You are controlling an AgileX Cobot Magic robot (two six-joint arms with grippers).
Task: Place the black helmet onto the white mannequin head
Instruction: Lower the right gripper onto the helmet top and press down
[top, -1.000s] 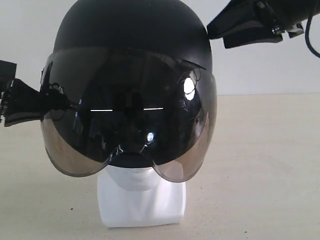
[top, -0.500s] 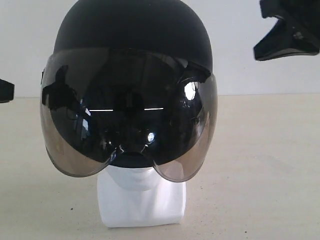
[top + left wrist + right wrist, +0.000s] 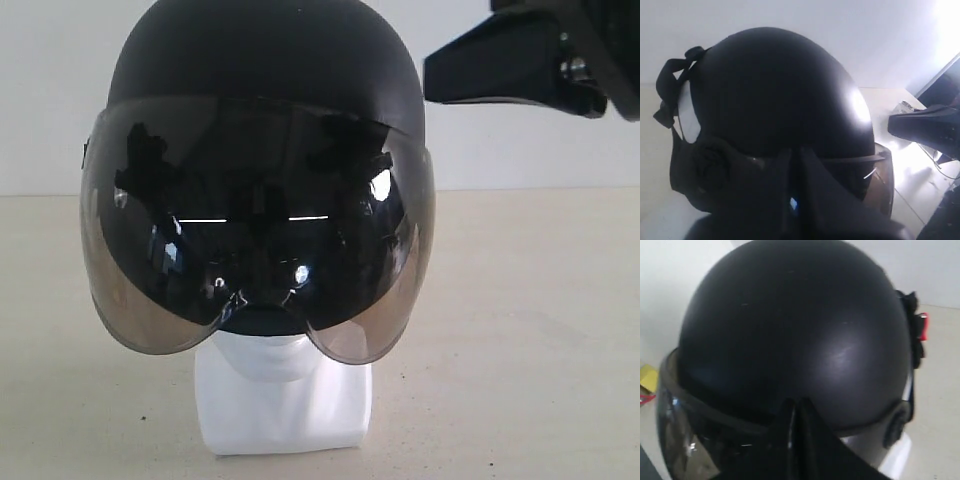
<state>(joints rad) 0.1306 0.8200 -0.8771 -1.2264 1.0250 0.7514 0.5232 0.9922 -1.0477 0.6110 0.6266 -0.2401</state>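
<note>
On the desk (image 3: 520, 330), well in from its far edge, the black helmet (image 3: 265, 60) is sitting over the white mannequin head (image 3: 285, 400), with the visor covering the face. The right tool (image 3: 440, 78) is hovering just beside the crown, jaws pressed together and holding nothing. The left tool (image 3: 792, 165) is also looking closed and empty. I am thinking a sideways swing is risking to push the helmet crooked or tip the head

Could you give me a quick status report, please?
Left tool shut, empty. Right tool shut, empty. Black helmet seated on white mannequin head. Nothing obstructing.
</note>
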